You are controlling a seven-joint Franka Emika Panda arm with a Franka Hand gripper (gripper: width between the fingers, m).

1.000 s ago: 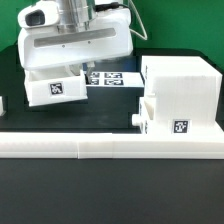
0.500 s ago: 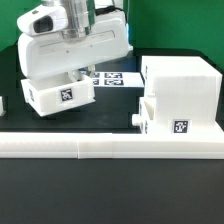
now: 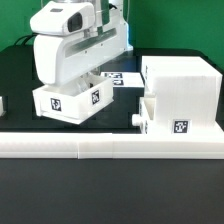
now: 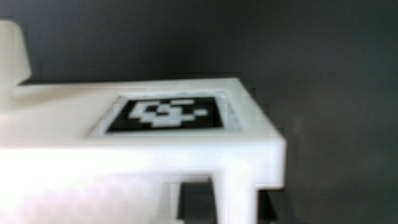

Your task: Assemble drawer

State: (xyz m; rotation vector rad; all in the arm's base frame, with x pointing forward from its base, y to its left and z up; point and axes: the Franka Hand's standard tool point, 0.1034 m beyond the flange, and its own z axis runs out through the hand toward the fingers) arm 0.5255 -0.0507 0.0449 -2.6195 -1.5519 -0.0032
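My gripper (image 3: 84, 76) is shut on the wall of a small white drawer tray (image 3: 72, 102) and holds it just above the black table, turned at an angle, at the exterior view's left. The tray shows two square tags. In the wrist view the tray's tagged wall (image 4: 166, 113) fills the lower left of the frame, and the dark fingertips (image 4: 199, 202) sit on either side of its thin edge. The large white casing (image 3: 182, 80) stands at the exterior view's right. A second tray (image 3: 170, 120) with a knob (image 3: 135, 117) sits partly in its lower slot.
A long low white border wall (image 3: 110, 143) runs across the front. The marker board (image 3: 122, 78) lies flat behind the held tray, partly hidden. A small white part (image 3: 2, 103) shows at the exterior view's left edge.
The arm has swung the held tray forward and toward the exterior view's right, and has turned it so a corner now faces the camera. The casing and second tray have not moved.
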